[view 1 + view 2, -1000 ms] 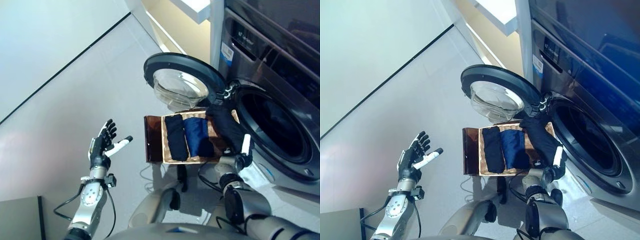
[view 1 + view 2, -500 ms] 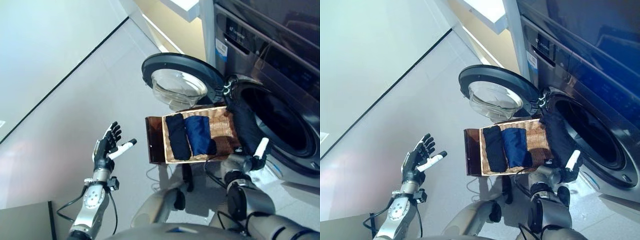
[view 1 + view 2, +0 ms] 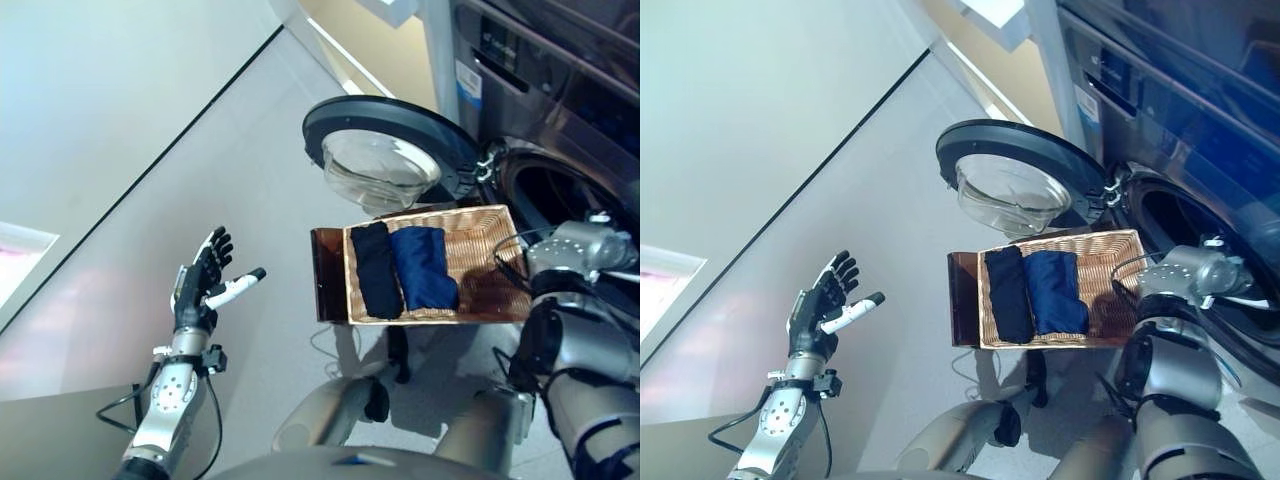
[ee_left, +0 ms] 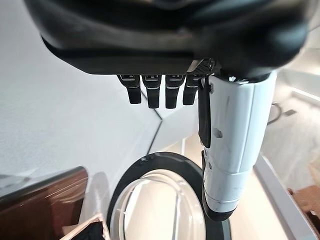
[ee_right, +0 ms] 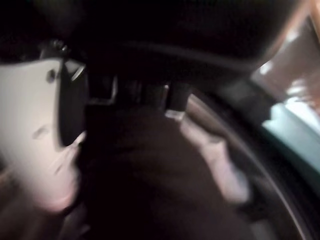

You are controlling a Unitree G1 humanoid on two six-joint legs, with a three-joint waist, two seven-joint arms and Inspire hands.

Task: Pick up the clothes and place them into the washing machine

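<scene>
Left of the basket, left hand hovers, fingers spread.

The right hand is seen only from very close in the right wrist view, where everything is smeared. A dark cloth is seen against its fingers and white thumb, but whether it is gripped cannot be told. In the eye views the hand itself is hidden past the right edge, inside the washing machine mouth. The drum is too dark for anything inside to be made out. The machine's top and right side are cut off by the picture's edge.
</scene>
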